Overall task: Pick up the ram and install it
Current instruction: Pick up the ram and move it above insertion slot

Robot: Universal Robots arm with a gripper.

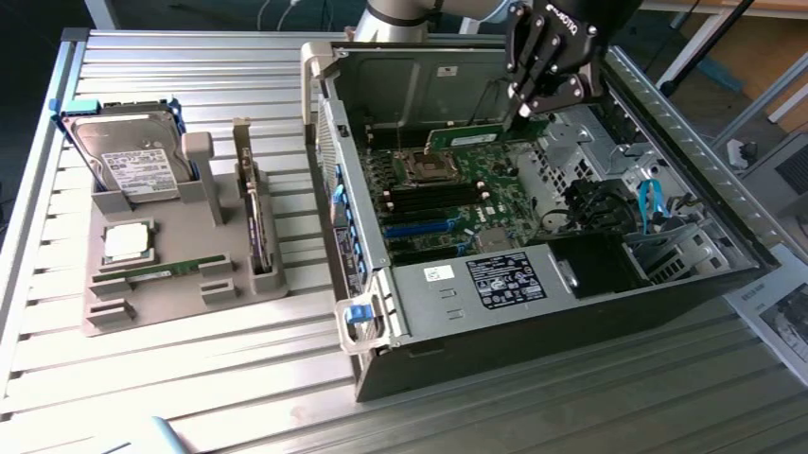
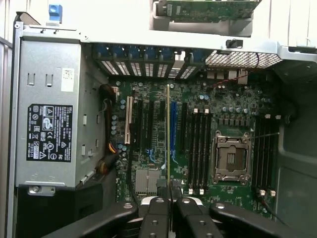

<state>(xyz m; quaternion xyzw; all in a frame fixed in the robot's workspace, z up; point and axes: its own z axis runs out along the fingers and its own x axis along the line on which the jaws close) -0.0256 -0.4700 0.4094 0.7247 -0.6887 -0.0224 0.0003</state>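
The ram, a thin green circuit-board stick, hangs level inside the open computer case, above the motherboard. My gripper is shut on it between its middle and its end at the exterior view's right. In the wrist view the ram is seen edge-on as a thin line running out from my gripper. It lies over the expansion slots, beside the black memory slots and the empty processor socket. A second green stick lies in the grey tray.
The grey tray, at the exterior view's left, also carries a hard drive, a square silver processor and an upright dark expansion card. Inside the case are the power supply, blue cables and the drive cage. Papers lie at the right.
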